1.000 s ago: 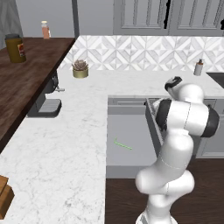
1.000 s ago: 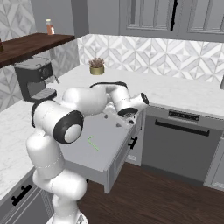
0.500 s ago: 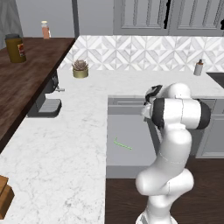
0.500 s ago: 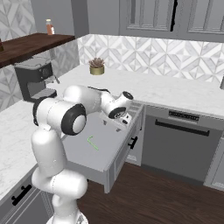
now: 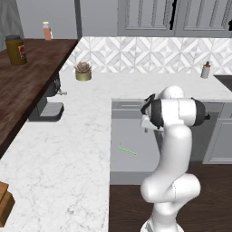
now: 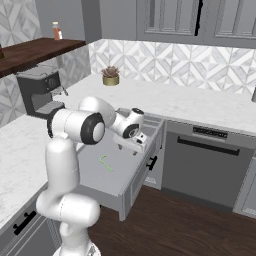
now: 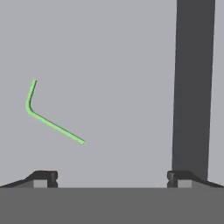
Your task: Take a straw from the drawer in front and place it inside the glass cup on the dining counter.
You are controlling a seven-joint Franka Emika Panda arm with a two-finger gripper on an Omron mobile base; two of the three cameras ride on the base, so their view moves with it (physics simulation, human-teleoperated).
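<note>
light-green straw [image 7: 46, 116], grey drawer [image 5: 131, 158], white-veined marble counter [image 5: 68, 158]

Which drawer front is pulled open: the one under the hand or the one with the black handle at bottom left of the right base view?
The drawer under the hand: pulled out, straw lying inside. The other sits flush.

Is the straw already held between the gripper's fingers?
No: in the hand view the straw lies bent on the drawer floor, clear of the open fingertips.

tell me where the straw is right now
The straw lies flat on the floor of the open drawer, below and apart from the open tool.
</note>
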